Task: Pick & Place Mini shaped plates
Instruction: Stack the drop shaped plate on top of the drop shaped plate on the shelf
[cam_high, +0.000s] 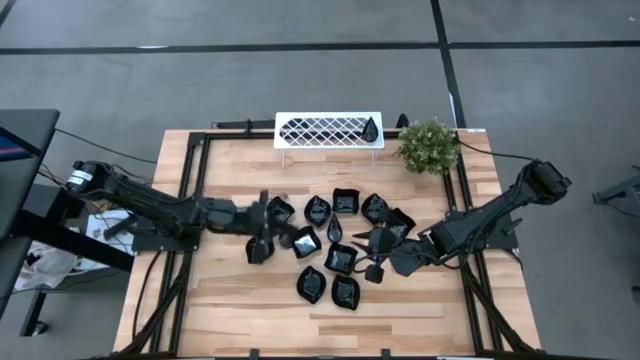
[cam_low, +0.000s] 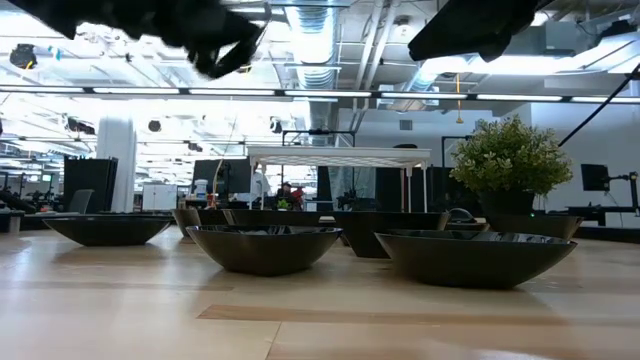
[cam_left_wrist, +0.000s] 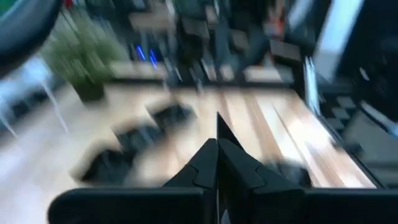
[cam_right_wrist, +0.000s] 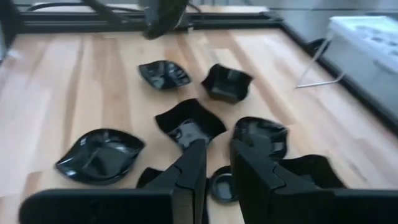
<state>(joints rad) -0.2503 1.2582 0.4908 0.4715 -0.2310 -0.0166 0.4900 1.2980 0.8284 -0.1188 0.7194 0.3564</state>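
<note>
Several glossy black mini plates (cam_high: 340, 258) lie flat on the wooden table's middle; they also show in the right wrist view (cam_right_wrist: 189, 121) and the low view (cam_low: 265, 247). One teardrop plate (cam_high: 371, 128) stands in the white lattice rack (cam_high: 328, 130). My left gripper (cam_high: 268, 214) is raised above the cluster's left side, high in the low view (cam_low: 228, 55), and is shut on a thin dark plate seen edge-on. My right gripper (cam_right_wrist: 219, 165) hovers open over the cluster's right side (cam_high: 383, 260), with a small teardrop plate (cam_right_wrist: 222, 185) below its gap. My left gripper pinches a thin dark plate between its two fingers; the plate's rim (cam_left_wrist: 217, 127) sticks out past the fingertips, edge-on. The plate is lifted clear of the table. Blur hides which part of the rim is held.
A green potted plant (cam_high: 428, 146) stands at the far right corner beside the rack, and shows in the low view (cam_low: 510, 160). A dark frame (cam_high: 190, 180) runs along the table's edges. Bare wood lies at the near left (cam_high: 220, 300) and near right.
</note>
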